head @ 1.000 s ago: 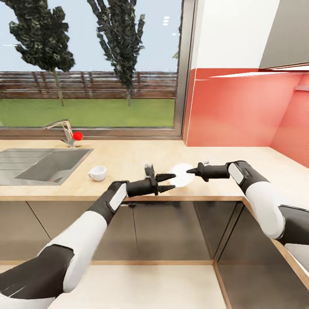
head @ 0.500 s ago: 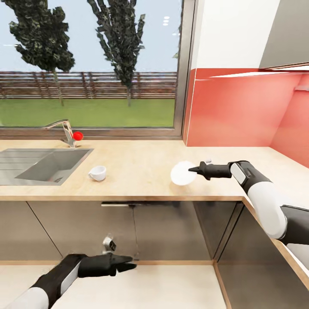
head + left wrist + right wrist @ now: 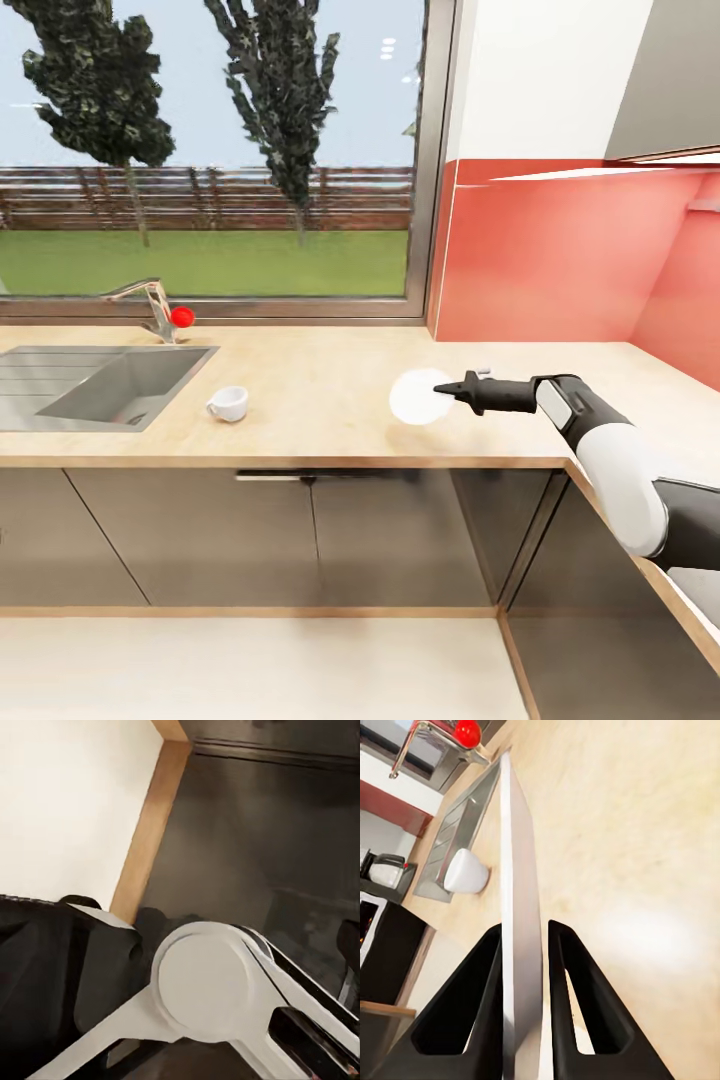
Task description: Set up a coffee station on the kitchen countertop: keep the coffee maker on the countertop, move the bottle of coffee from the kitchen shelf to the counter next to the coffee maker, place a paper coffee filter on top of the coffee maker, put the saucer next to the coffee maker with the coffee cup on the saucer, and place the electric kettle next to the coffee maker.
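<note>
My right gripper [image 3: 447, 391] is shut on the rim of the saucer [image 3: 418, 397], a small white plate held tilted just above the kitchen countertop [image 3: 320, 375]. In the right wrist view the saucer [image 3: 520, 945] runs edge-on between the two black fingers [image 3: 480, 997]. The white coffee cup [image 3: 228, 403] stands on the counter near the sink's corner, well left of the saucer; it is also the white cup [image 3: 465, 870] past the plate's edge. In the left wrist view a dark tip [image 3: 349, 945] sits at the frame's edge above my own white joint [image 3: 202, 982].
A steel sink [image 3: 100, 385] with a faucet and red knob [image 3: 180, 317] is set into the counter at the left. Grey cabinet fronts [image 3: 300, 535] run below. A red backsplash [image 3: 560, 250] closes the right corner. Far off, a small glassy vessel [image 3: 386, 870] stands on a dark surface.
My left arm has dropped from beside the saucer down past the cabinet fronts and left the head view. The right gripper has carried the saucer slightly left.
</note>
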